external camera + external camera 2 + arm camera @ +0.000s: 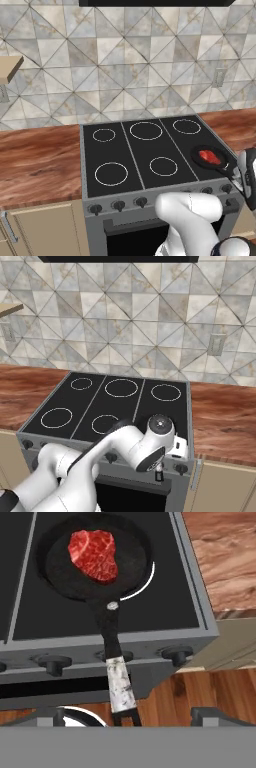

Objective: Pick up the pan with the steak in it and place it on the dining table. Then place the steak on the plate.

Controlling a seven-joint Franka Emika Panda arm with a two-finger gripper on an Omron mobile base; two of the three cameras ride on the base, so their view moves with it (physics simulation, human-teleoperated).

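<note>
The pan (95, 559), holding the steak (94, 554), sits on the stove's (140, 150) front-right burner, its handle (116, 667) running straight back toward the gripper (129, 717), which hangs fully open and empty.

The black pan (95, 562) sits on the stove's front right burner, handle jutting past the front edge. The raw red steak (93, 554) lies flat inside.
</note>
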